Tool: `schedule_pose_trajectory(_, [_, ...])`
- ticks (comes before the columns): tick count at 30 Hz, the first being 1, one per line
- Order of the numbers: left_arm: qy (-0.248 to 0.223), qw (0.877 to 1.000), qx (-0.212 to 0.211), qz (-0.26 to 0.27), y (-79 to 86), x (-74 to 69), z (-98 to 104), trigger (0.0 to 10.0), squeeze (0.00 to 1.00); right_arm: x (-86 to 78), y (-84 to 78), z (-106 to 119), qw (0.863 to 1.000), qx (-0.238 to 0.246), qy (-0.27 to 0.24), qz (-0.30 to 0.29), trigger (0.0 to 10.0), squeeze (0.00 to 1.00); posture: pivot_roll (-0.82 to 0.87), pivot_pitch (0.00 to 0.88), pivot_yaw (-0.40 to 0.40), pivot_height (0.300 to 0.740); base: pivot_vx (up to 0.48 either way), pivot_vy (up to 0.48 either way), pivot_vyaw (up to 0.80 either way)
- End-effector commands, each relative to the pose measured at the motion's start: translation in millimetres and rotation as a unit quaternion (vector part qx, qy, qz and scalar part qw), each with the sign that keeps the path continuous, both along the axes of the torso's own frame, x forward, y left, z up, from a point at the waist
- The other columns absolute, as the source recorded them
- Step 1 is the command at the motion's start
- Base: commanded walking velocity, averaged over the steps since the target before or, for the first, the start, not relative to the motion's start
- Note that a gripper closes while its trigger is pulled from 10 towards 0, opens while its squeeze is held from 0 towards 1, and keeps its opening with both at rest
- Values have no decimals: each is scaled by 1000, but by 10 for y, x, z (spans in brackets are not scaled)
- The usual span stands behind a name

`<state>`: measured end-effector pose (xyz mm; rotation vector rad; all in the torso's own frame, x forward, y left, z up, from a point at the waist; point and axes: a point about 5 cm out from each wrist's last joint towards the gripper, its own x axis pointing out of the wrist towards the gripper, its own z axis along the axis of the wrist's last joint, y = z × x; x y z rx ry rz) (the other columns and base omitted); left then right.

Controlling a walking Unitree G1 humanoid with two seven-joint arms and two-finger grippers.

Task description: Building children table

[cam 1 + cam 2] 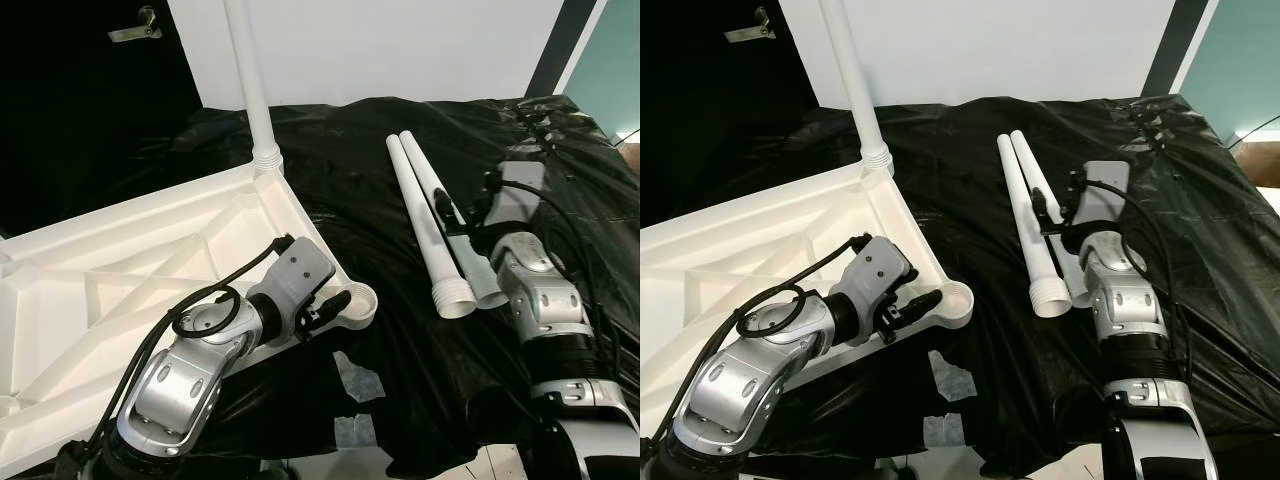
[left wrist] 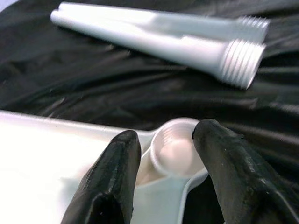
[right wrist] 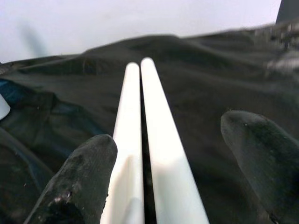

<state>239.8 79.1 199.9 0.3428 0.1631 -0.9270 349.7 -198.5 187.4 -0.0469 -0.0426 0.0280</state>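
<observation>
The white table top lies upside down on a black sheet. One white leg stands upright in its far corner. At the near corner, my left gripper is open, its fingers on either side of the empty round socket. Two loose white legs lie side by side on the sheet, with their threaded ends towards me. My right gripper hovers open over these legs, and both legs run between its fingers.
The black sheet covers the whole work surface and is wrinkled. Two pieces of pale tape stick to it near the front edge. A white wall stands behind, with a dark door at the left.
</observation>
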Motion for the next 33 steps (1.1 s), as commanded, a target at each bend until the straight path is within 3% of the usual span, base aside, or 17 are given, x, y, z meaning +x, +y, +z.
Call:
schedule_pose_trajectory(1, [-29,999,-8,38,19,21,63,10000,0,-21,-18,-39,1000,13,14,-4,10000,588,110,74,18,740,0,0,0])
schedule_pose_trajectory(2, [-31,998,-11,47,14,40,71,10000,0,-45,-23,-76,999,18,35,-1,10000,0,105,80,15,740,0,0,0])
schedule_pose_trajectory(3, [-31,998,-11,47,14,40,71,10000,0,-45,-23,-76,999,18,35,-1,10000,0,105,80,15,740,0,0,0])
schedule_pose_trajectory(7, [-44,997,-20,56,-21,89,127,10000,0,-90,-113,-218,993,24,115,-1,10000,0,96,91,6,740,0,0,0])
schedule_pose_trajectory(16, [-72,996,-27,44,-93,127,209,10000,0,-27,-259,-306,987,27,159,-16,10000,0,104,90,-15,740,0,0,0])
schedule_pose_trajectory(19, [-76,996,-27,43,-102,135,218,10000,0,-18,-263,-317,985,26,171,-11,10000,0,106,88,-19,740,0,0,0])
schedule_pose_trajectory(22, [-84,995,-26,43,-123,170,246,10000,0,10,-232,-361,975,41,220,19,10000,0,109,86,-28,740,0,0,0])
schedule_pose_trajectory(33, [-96,994,-24,49,-125,219,281,10000,0,122,-245,-358,959,68,271,38,10000,0,112,72,-33,740,0,0,0])
